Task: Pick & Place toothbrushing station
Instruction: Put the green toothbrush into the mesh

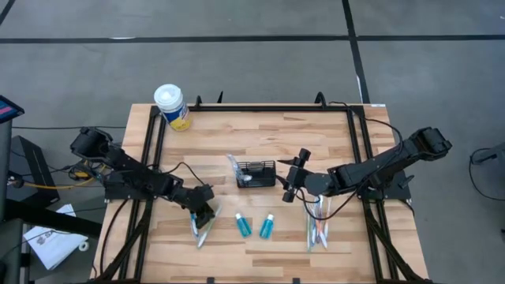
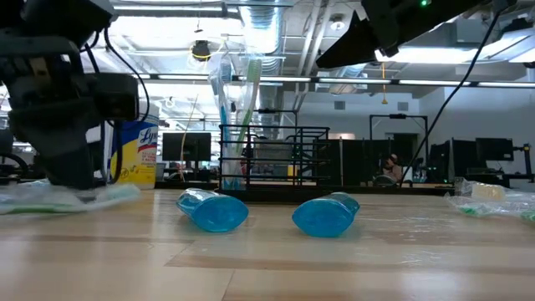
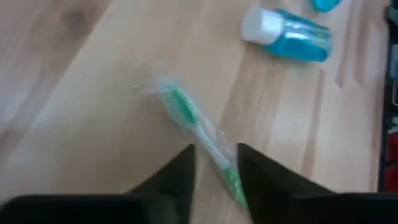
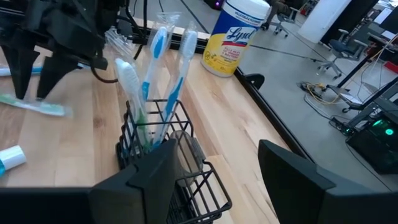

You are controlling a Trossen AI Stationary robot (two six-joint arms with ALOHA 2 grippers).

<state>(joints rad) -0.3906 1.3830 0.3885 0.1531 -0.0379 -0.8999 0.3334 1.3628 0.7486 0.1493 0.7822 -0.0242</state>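
Note:
The black wire basket (image 1: 256, 175) stands at the table's middle with blue and white toothbrushes (image 4: 155, 56) upright in it. Two teal tubes (image 1: 242, 226) (image 1: 267, 226) lie on their sides nearer the front edge. My left gripper (image 3: 216, 171) is closing and low at the table, with its fingers on either side of the handle of a wrapped green toothbrush (image 3: 186, 112) that lies flat on the wood. My right gripper (image 1: 293, 175) is partly open just right of the basket and raised above the table; it also shows in the low view (image 2: 359, 38). My left gripper comes from above with its fingers across the green toothbrush's handle (image 3: 227, 171). I cannot tell whether a finger touches it. The toothbrush lies flat on the table.
A white-lidded canister with a yellow label (image 1: 172, 106) stands at the far left corner. Several wrapped toothbrushes (image 1: 317, 229) lie at the front right, under my right arm. Black rails (image 1: 150, 158) run along the table's sides.

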